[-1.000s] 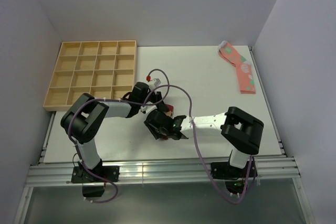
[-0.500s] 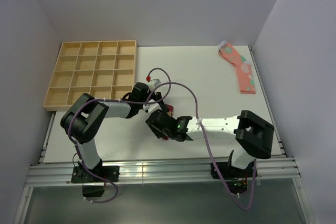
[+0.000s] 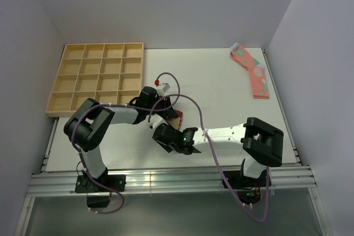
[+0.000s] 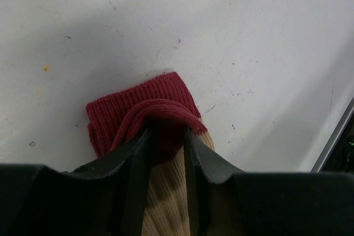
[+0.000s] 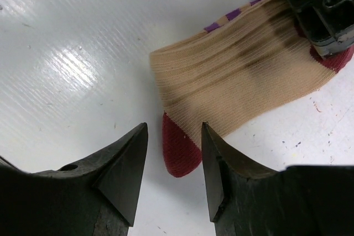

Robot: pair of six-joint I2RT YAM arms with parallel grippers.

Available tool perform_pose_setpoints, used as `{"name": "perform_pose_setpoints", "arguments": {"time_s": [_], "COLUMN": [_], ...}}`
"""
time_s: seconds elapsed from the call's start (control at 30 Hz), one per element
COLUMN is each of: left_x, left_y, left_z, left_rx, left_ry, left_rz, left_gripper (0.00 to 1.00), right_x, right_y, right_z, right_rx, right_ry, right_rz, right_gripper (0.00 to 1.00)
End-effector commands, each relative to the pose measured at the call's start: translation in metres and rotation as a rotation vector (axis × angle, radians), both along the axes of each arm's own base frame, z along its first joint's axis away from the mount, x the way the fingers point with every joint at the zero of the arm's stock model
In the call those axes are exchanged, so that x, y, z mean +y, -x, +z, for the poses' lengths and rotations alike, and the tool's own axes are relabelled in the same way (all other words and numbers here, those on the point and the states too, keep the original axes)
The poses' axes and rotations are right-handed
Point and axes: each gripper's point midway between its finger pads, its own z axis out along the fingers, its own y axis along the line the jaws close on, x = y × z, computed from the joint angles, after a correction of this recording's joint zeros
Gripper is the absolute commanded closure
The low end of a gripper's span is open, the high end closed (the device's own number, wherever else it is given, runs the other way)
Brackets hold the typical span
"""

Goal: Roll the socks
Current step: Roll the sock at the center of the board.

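- Counted two arms, with one end effector on each.
- Counted one tan sock (image 5: pixel 238 81), knit, with dark red toe and heel and purple stripes along one long edge. Unable to tell whether a second is folded within it.
- Located near the middle of the white surface (image 3: pixel 221 81), toward the near edge, between the two end effectors. Lying flat, with the cuff end doubled over on itself.
- Counted one wooden tray (image 3: pixel 100 74) at the far left of the surface. Divided into sixteen compartments, four by four.
- Counted what look like two salmon-pink socks (image 3: pixel 251 70) with green and white spots. Placed at the far right corner of the surface, overlapping end to end, well apart from the tan sock.
- Found the left end effector (image 4: pixel 167 136) clamped on the dark red cuff end of the tan sock. Closed to a narrow gap, with the bunched knit pinched between both fingers (image 4: pixel 135 158).
- Found the right end effector (image 5: pixel 174 136) parted and gripping nothing. Poised just over the dark red heel patch at the sock's other end, with one fingertip to either side of it. Unable to tell from either view whether touching the fabric.
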Motion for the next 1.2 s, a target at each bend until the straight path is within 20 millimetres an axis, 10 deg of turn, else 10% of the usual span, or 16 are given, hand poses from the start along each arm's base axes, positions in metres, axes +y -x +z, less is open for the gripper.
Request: {"name": "perform_pose_setpoints", "arguments": {"time_s": [0.0,0.83,1.17], "left_x": [0.015,0.014,0.017], "left_y": [0.02,0.018,0.018], "left_z": [-0.032,-0.037,-0.043], "left_rx": [0.099,0.123,0.14], "left_ry": [-0.096,-0.089,-0.102], "left_rz": [-0.02,-0.023,-0.006], "left_gripper": [0.64,0.64,0.64], "right_x": [-0.004,-0.013,0.0], "right_y": [-0.001,-0.005,0.002], "right_z": [-0.002,-0.041,-0.027], "right_rx": [-0.035,-0.055,0.077], "right_ry": [0.034,0.182,-0.061], "right_rz": [0.012,0.034,0.016], "right_gripper": [0.49,0.58,0.7]}}
